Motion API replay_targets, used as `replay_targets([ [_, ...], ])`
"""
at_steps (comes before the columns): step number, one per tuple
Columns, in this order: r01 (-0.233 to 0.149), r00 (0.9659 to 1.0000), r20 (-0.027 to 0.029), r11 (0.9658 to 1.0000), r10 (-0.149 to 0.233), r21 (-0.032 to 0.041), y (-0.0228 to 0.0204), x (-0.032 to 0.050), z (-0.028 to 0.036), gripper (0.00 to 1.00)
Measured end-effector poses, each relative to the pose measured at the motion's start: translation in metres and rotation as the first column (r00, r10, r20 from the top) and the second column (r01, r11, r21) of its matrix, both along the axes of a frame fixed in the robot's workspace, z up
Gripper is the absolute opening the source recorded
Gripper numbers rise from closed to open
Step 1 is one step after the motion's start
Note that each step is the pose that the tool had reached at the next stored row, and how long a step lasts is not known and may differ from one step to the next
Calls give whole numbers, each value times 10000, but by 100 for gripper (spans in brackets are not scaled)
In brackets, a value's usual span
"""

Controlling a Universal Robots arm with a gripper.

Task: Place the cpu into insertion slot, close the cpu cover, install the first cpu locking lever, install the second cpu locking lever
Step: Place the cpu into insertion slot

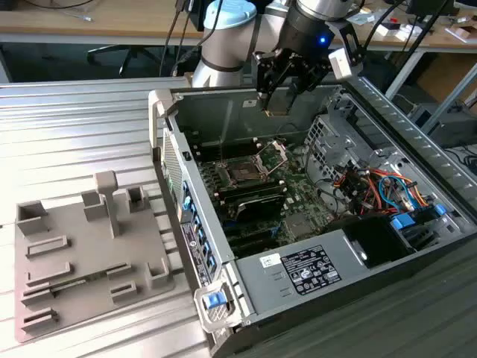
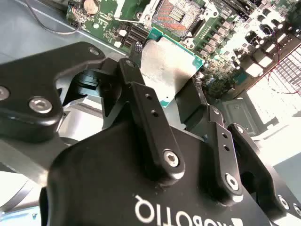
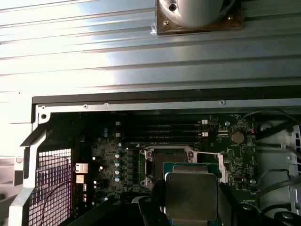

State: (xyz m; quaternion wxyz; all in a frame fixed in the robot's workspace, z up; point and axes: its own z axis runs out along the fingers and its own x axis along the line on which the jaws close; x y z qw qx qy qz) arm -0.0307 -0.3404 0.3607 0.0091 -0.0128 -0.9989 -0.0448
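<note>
**Cpu aloft, slot open**

Cpu: thin square chip with a dull silver face and a green edge. It is pinched on two opposite sides by the gripper, up in the air over the green board and clear of the slot.

Slot: square, with a dark centre and a shiny metal rim. It is set in the board and bare inside.

Cover: thin silver frame with a cut-out centre. It is swung up and stands tilted at the slot's edge toward the exterior view's right.
</note>
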Motion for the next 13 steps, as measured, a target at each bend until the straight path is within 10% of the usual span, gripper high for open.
replay_targets([
  [13,0,10000,0,10000,0,0,0,0,-20,55],
])
